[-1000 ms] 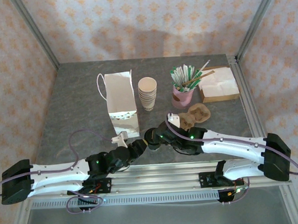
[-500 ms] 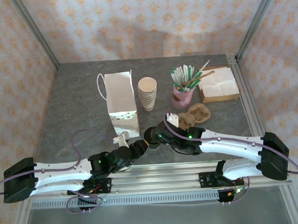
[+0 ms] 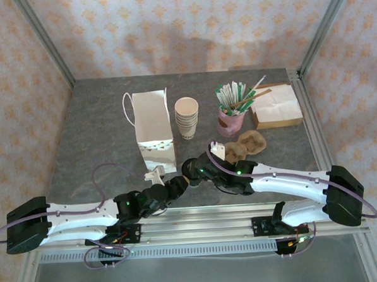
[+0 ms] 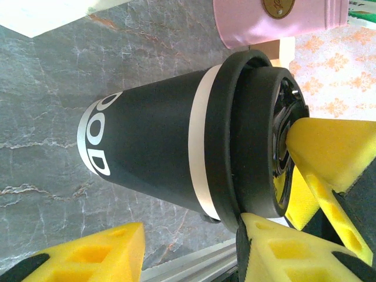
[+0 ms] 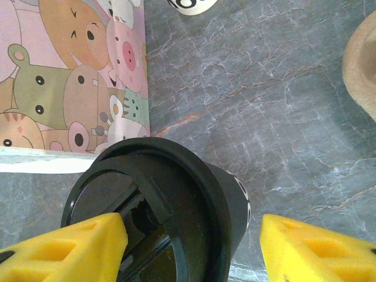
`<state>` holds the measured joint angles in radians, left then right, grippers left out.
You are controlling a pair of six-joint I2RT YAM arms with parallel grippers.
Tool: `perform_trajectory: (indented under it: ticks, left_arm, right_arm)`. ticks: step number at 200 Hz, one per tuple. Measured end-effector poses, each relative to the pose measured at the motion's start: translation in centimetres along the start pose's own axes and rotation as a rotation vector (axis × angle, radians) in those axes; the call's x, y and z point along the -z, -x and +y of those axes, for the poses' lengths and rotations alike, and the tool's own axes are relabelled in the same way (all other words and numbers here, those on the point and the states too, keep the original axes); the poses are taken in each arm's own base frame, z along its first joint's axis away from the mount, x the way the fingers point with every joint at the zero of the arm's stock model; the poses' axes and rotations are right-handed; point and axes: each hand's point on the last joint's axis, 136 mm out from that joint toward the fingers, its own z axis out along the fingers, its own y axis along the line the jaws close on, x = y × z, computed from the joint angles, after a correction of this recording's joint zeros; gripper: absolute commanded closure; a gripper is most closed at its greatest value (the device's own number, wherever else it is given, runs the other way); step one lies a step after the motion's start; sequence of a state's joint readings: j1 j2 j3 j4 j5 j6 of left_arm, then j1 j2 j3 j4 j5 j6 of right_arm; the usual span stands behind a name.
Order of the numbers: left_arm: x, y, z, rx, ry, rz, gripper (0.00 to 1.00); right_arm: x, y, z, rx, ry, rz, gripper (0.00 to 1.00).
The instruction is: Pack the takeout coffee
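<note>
**Takeout coffee (image 4: 158,153) lidded, not yet in the bag**

The coffee was a small dark paper cup with a white band, white lettering and a round black plastic lid. It stood at the near edge of the grey stone-patterned table (image 3: 93,139), about midway between left and right, with both my grippers crowded around it. My left gripper (image 4: 188,238) had its yellow foam fingers apart, the cup beyond the gap and not clamped. My right gripper (image 5: 192,229) hung above the lid with its fingers spread to either side. Its right-hand finger was clear of the cup wall, and in the left wrist view a yellow fingertip looked to be touching the lid top. Neither gripper held the cup.

By my judgement the lid was on, so that part was done. What remained was taking a firm grip, lifting, and setting the cup inside the tall white paper bag (image 3: 151,127). The bag's cartoon-printed lower end was just far-left of the cup, and I could not tell whether its mouth was open.

A stack of lidless tan paper cups (image 3: 186,118) stood right of the bag. Further right were a pink cup of stirrers and sachets (image 3: 232,121), a brown moulded pulp carrier (image 3: 247,144) and a pile of white napkins in a brown box (image 3: 276,106). What stood in the way, I judged, was two grippers sharing one small cup, and the bag's height over it.
</note>
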<state>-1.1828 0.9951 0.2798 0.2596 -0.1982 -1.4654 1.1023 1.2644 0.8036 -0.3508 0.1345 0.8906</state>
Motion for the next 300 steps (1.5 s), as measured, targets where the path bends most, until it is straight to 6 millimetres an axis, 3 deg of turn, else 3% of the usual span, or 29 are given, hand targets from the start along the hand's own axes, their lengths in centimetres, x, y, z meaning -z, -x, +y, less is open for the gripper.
perform_trajectory:
  ticks: [28, 66, 119, 166, 227, 300]
  left_arm:
    - [0.5, 0.3, -0.2, -0.013, 0.007, -0.002, 0.55]
    - [2.2, 1.5, 1.3, -0.051, 0.076, -0.029, 0.53]
    - [3.1, 2.4, -0.3, -0.057, 0.064, -0.043, 0.53]
    - [2.7, 4.1, -0.2, -0.023, 0.076, -0.084, 0.54]
    - [1.6, 4.1, 0.0, -0.025, 0.087, -0.072, 0.54]
    - [1.0, 4.0, -1.0, -0.047, 0.071, -0.058, 0.54]
  right_arm:
    - [-0.1, 0.1, 0.2, -0.005, 0.008, -0.003, 0.39]
    - [0.1, 0.1, 0.2, -0.025, -0.002, 0.002, 0.38]
    - [0.9, -0.9, 1.0, -0.076, -0.031, 0.017, 0.38]
    - [1.6, -1.8, 2.2, -0.178, -0.016, 0.007, 0.41]
    - [3.8, -0.4, 3.1, -0.258, 0.075, -0.029, 0.41]
    - [3.9, 1.2, 1.2, -0.089, 0.026, -0.085, 0.38]
